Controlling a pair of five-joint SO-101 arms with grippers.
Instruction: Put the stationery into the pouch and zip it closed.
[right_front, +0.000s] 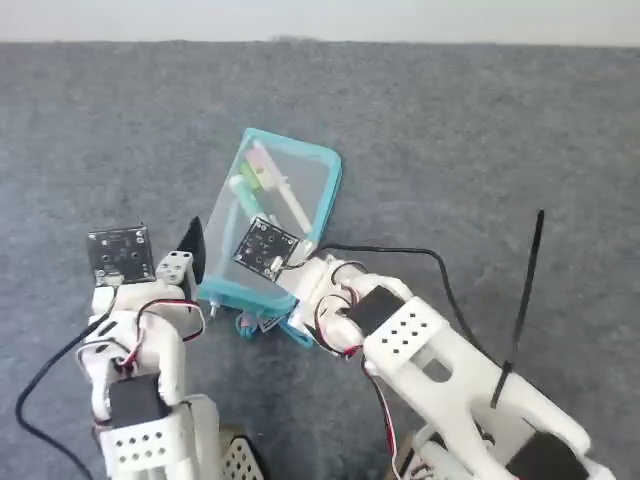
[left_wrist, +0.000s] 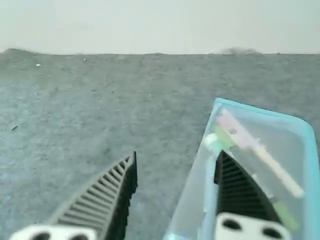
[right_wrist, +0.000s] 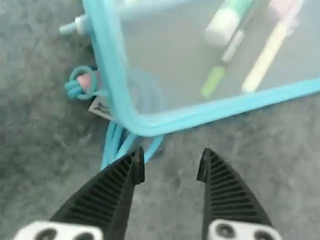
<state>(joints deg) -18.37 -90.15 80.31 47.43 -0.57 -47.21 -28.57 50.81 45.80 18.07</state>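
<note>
Nearest the arms, the right gripper hangs just short of the pouch's near corner, fingers parted and holding nothing. A teal cord trails out from that corner and runs under one finger. A knot with a pink bead lies on the grey mat beside the pouch's edge.

The left gripper is spread wide too, gripping nothing. One finger is over the clear side of the pouch, the other over bare mat, with the teal edge between them.

The pouch lies flat mid-table between both arms, with the pens inside it. Whether the zip is shut I cannot tell.

A black cable loops off the right arm, and a thin black strip stands beside it. Beyond lie open mat and a pale wall.
</note>
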